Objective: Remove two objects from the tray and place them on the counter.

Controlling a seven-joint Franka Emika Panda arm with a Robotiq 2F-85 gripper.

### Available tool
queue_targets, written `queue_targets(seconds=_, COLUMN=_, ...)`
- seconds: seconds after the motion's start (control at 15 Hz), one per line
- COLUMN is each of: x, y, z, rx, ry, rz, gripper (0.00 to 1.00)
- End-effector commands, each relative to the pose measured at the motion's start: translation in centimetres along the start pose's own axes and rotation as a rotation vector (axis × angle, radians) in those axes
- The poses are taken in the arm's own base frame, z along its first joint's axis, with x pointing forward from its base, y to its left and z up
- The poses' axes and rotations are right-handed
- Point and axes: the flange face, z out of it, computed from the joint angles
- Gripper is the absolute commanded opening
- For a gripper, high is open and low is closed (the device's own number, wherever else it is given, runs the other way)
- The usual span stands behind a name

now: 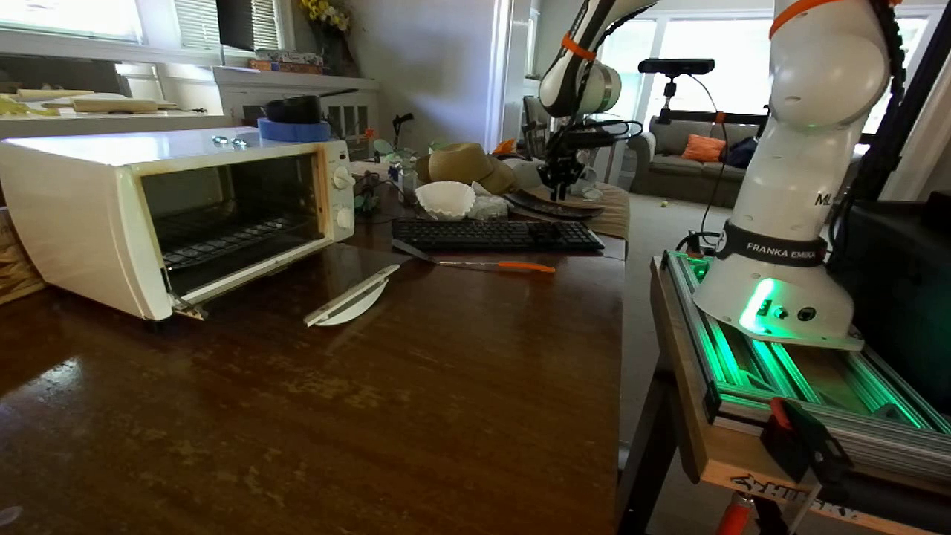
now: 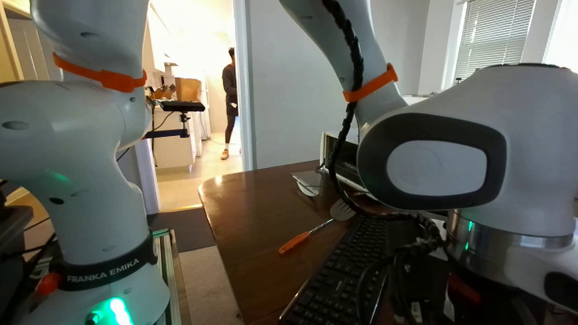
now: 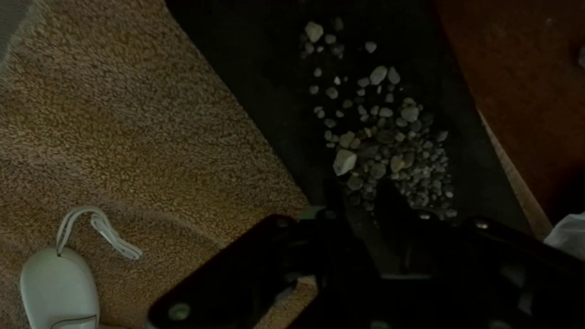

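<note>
The glossy bench (image 1: pixel 446 416) is hard, so whatever I let go of too high would likely bounce and skid towards its edge. The tan towel (image 3: pixel 137 114) looks soft, and leaning on it could shift what lies against it. The tray (image 3: pixel 281 109) lies along that towel, partly on it or merely beside it, I cannot tell; if partly on it, pressing down might tip it, and coming in too low would shove it out of line. The keyboard (image 1: pixel 498 234) sits between the tray and the broad bare stretch of bench in an exterior view, so a low carry could catch its keys. My gripper (image 3: pixel 359 186) is over the tray, jaws a narrow gap apart, with nothing I can make out between them; the wrist view is dim, so I could misjudge height and close on air. The larger pale stone (image 3: pixel 344 161) on the tray, just beside my tips, looks the likeliest target, yet an off-centre touch could flick it away. The smaller stones (image 3: pixel 396 163) lie heaped and loose on the tray too, so a deep pinch could take several instead of one, or scatter them.
</note>
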Motion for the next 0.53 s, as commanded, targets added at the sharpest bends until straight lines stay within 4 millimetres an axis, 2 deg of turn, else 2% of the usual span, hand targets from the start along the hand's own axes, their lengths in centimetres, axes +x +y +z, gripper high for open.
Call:
queue_targets(seconds=0.0, x=0.01, y=0.23, z=0.89, rx=0.014, ry=0.007, rz=0.011, gripper=0.22)
queue_targets(seconds=0.47, x=-0.03, y=0.13, z=1.52, rx=0.026, ry=0.001, rz=0.018, gripper=0.26)
